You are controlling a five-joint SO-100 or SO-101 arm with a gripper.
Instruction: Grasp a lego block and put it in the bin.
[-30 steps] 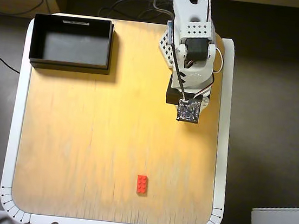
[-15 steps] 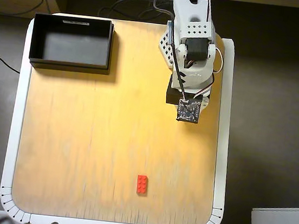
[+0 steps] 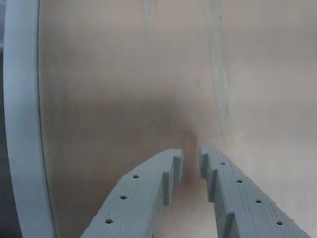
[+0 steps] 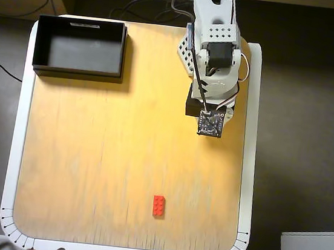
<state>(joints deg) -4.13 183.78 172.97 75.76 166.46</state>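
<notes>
Pincer seemingly empty; one lego block; one bin.

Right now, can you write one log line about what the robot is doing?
gripper: nearly closed, empty, over bare table | red brick: untouched, near front edge | black bin: empty, back-left corner in overhead view

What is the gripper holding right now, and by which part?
Nothing. The gripper shows only bare table between its fingertips, and the lego block lies alone on the table, far from the arm.
</notes>
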